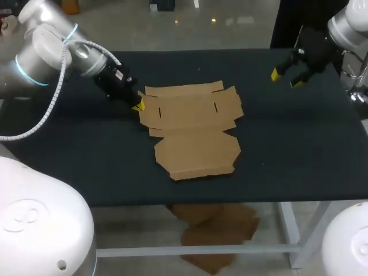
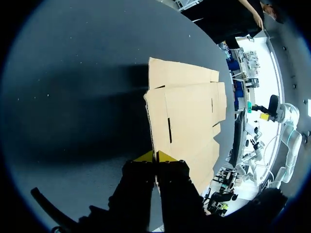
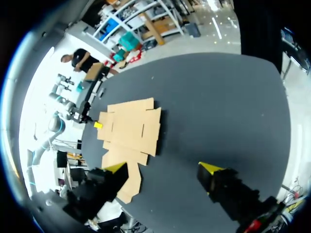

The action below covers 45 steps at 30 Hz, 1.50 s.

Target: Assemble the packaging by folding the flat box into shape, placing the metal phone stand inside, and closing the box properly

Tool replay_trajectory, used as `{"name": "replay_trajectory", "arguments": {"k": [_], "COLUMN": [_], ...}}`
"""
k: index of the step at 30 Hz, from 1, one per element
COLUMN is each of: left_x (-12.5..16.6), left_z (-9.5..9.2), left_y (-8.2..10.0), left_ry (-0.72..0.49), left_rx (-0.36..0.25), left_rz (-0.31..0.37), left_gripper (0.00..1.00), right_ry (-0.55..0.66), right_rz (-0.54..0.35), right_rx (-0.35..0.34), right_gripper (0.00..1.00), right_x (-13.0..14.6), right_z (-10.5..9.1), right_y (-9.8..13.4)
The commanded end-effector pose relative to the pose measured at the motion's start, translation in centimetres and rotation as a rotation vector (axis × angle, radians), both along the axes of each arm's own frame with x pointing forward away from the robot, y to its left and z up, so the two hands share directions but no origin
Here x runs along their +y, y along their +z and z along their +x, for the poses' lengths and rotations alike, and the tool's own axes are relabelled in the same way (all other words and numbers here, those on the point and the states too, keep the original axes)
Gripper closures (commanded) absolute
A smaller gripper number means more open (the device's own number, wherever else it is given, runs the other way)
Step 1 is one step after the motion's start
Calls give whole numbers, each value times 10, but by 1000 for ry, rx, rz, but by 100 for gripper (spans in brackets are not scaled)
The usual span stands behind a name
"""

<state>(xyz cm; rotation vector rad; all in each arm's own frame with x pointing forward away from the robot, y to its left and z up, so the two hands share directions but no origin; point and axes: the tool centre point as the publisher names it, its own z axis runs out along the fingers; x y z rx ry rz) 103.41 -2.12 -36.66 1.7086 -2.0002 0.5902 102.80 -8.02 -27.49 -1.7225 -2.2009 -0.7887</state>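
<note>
Just flat box (image 1: pixel 192 129) on black table (image 1: pixel 299 149).

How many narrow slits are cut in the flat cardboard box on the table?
2: one slit near the left gripper, the other toward the right end of the flat box. None seems hidden.

The flat box (image 3: pixel 129 131) lies ahead of the wide-apart jaws.
</note>
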Motion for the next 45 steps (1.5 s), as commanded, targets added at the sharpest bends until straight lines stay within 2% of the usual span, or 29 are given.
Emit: {"name": "replay_trajectory", "arguments": {"k": [1, 11, 17, 22, 23, 24, 25, 28, 30, 38, 43, 45], "left_x": [-7, -14, -18, -21, -21, -20, -20, -17, -13, 4, 10, 10], "left_z": [10, 26, 34, 40, 41, 40, 40, 38, 36, 24, 13, 10], "left_y": [9, 20, 20, 15, 14, 14, 14, 14, 15, 13, 15, 15], "left_ry": [-88, -251, -342, -335, -323, -299, -283, -183, -107, 174, 257, 266], "left_rx": [59, 27, 27, 35, 36, 22, 20, -17, -41, -168, -239, -264], "left_rz": [117, 241, 279, 276, 269, 262, 244, 213, 160, 66, -24, -30], "left_gripper": [100, 100, 100, 99, 65, 25, 1, 0, 0, 0, 0, 0], "right_ry": [3, 3, 3, 3, 3, 3, 3, 3, 3, 3, 3, 3], "right_rz": [0, 0, 0, 0, 0, 0, 0, 0, 0, 0, 0, 0], "right_rx": [4, 4, 4, 4, 4, 4, 4, 4, 4, 4, 4, 4], "right_gripper": [0, 0, 0, 0, 0, 0, 0, 0, 0, 0, 0, 0], "right_x": [-1, -1, -1, -1, -1, -1, -1, -1, -1, -1, -1, -1], "right_z": [0, 0, 0, 0, 0, 0, 0, 0, 0, 0, 0, 0], "right_y": [1, 1, 1, 1, 1, 1, 1, 1, 1, 1, 1, 1]}}
